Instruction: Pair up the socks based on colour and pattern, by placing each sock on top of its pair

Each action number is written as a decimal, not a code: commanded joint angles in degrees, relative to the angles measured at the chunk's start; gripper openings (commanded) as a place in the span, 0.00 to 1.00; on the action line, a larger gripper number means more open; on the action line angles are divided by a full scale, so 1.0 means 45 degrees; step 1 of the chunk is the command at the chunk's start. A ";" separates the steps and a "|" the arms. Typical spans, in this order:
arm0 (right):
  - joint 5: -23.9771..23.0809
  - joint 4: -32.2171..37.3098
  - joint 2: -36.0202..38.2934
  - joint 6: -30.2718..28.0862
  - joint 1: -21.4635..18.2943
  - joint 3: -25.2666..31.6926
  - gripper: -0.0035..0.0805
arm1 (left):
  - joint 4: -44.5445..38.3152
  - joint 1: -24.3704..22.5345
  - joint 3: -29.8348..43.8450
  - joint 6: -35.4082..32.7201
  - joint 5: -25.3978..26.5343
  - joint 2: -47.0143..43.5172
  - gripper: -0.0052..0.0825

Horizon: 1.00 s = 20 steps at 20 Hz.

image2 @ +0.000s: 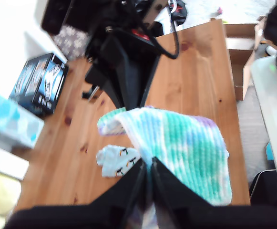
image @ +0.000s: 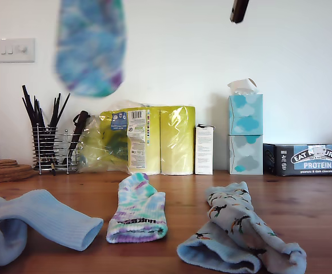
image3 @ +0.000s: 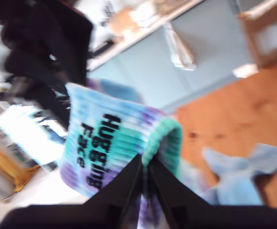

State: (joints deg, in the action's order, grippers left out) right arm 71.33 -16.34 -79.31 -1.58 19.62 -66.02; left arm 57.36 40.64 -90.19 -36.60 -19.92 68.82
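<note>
While its twin (image: 137, 208) lies on the worktop (image: 303, 200), a tie-dye sock (image: 90, 45) hangs aloft.
My second end effector (image3: 144, 164) pinches its cuff (image3: 100, 148); my first end effector (image2: 148, 164) clamps tie-dye fabric (image2: 186, 152).

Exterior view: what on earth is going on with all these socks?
I am sorting socks into matching pairs. My second gripper is shut on a tie-dye sock by its lettered cuff, holding it up in the air. A matching tie-dye sock lies on the wooden table, between the plain blue socks and the bird-print socks. My first gripper has its jaws close together with tie-dye fabric at them; whether it grips, I cannot tell.
</note>
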 commanded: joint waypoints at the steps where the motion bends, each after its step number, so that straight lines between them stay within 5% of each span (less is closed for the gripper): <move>1: -0.1073 0.0039 -0.0126 -0.0087 0.0068 -0.0097 0.03 | -0.0010 -0.0107 0.0097 0.0495 0.0311 0.0068 0.41; 5: -0.3536 -0.0044 -0.0126 -0.0121 0.0282 -0.0277 0.03 | 0.0306 -0.0175 0.0097 0.0923 0.1005 0.0068 0.40; 6: -0.4172 -0.0233 -0.0126 -0.0345 0.0447 -0.0491 0.03 | 0.0476 -0.0204 0.0097 0.1122 0.1005 0.0068 0.33; 8: -0.5523 -0.0772 -0.0126 -0.1054 0.0967 -0.1146 0.03 | 0.1064 -0.0350 0.0102 0.1297 0.0845 0.0063 0.03; 12: -0.8014 -0.1477 -0.0209 -0.2195 0.1802 -0.2390 0.03 | 0.1724 -0.1297 0.0510 0.1972 0.0423 -0.0253 0.03; 20: -0.9335 -0.1486 -0.2399 -0.3011 0.1991 -0.4643 0.03 | 0.0515 -0.2531 0.4031 0.2817 -0.0447 -0.2895 0.03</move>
State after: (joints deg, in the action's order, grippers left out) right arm 29.45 -23.24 -88.84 -14.61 28.51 -86.30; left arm 60.62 29.52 -72.93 -24.43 -21.43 56.21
